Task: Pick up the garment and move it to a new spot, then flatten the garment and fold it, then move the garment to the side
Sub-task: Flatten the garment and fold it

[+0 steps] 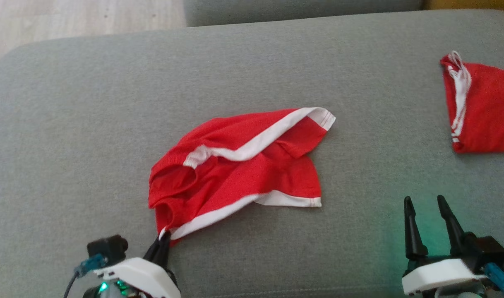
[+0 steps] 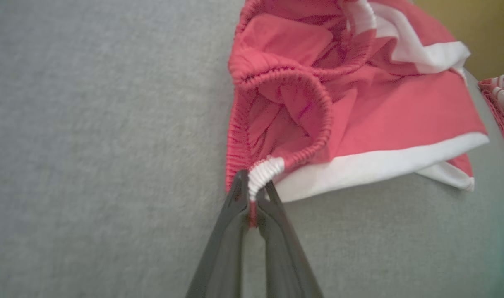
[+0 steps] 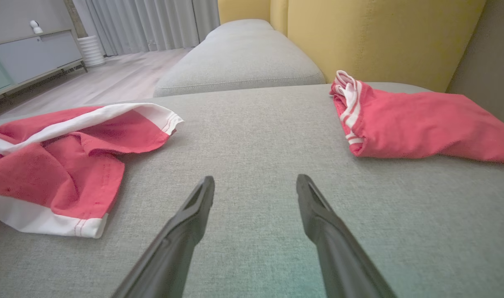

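Observation:
The garment (image 1: 239, 165), red shorts with white trim, lies crumpled in the middle of the grey cushion (image 1: 90, 103). My left gripper (image 1: 163, 240) is shut on its near left corner, pinching the white part of the elastic waistband (image 2: 265, 170) between both fingers (image 2: 235, 207). The waistband opening gapes just beyond the grip. My right gripper (image 1: 428, 207) stands open over bare cushion at the lower right, fingers (image 3: 198, 198) spread with nothing between them; the garment (image 3: 49, 165) lies to its left.
A second red garment (image 1: 483, 107) with white trim lies at the cushion's far right edge. Another grey cushion (image 3: 239, 58) and a yellow backrest (image 3: 380, 37) stand beyond. Wooden floor (image 1: 70, 20) shows past the far left edge.

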### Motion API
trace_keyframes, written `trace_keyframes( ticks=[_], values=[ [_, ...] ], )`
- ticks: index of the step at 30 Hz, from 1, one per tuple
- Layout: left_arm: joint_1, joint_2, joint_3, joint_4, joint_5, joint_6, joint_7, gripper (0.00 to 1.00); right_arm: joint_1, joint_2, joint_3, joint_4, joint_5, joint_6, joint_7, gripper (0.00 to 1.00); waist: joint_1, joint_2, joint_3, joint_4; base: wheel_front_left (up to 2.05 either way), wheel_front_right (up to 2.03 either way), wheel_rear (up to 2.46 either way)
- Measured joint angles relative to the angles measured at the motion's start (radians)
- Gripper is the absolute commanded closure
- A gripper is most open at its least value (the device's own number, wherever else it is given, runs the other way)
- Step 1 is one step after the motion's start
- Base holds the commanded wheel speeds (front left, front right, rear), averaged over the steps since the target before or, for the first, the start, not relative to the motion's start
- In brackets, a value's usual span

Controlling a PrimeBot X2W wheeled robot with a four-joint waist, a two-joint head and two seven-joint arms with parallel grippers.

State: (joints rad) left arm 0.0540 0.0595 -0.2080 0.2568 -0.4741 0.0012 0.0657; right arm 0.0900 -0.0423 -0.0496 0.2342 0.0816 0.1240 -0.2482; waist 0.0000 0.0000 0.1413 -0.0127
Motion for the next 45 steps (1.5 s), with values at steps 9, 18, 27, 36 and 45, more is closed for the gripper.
trace_keyframes(
  ticks=[9, 18, 27, 36, 45],
  values=[
    [0.026, -0.001, 0.019, 0.042, -0.045, 0.018, -0.090, 0.00, 0.002, 0.000, 0.012, 0.022, -0.006, 0.000, 0.000, 0.00, 0.0000, 0.0000, -0.037, 0.050, 0.00, 0.00, 0.00],
    [0.108, -0.002, -0.007, -0.023, 0.059, 0.068, -0.288, 0.00, 0.039, 0.000, 0.005, 0.017, -0.013, 0.000, 0.000, 0.00, 0.0000, 0.0000, -0.092, 0.061, 0.00, 0.00, 0.00],
    [0.151, -0.001, 0.003, -0.152, 0.244, 0.095, -0.315, 0.00, 0.077, 0.000, -0.018, -0.035, -0.030, 0.000, 0.000, 0.00, 0.0000, 0.0000, -0.155, 0.091, 0.00, 0.00, 0.00],
    [0.177, -0.002, 0.030, -0.156, 0.313, 0.063, -0.315, 0.00, 0.091, 0.000, -0.001, -0.048, -0.018, 0.000, 0.000, 0.00, 0.0000, 0.0000, -0.184, 0.102, 0.00, 0.00, 0.00],
    [0.162, -0.002, 0.052, -0.114, 0.333, 0.045, -0.315, 0.00, 0.090, 0.000, 0.022, -0.040, -0.010, 0.000, 0.000, 0.00, 0.0000, 0.0000, -0.188, 0.087, 0.00, 0.00, 0.00]
  ],
)
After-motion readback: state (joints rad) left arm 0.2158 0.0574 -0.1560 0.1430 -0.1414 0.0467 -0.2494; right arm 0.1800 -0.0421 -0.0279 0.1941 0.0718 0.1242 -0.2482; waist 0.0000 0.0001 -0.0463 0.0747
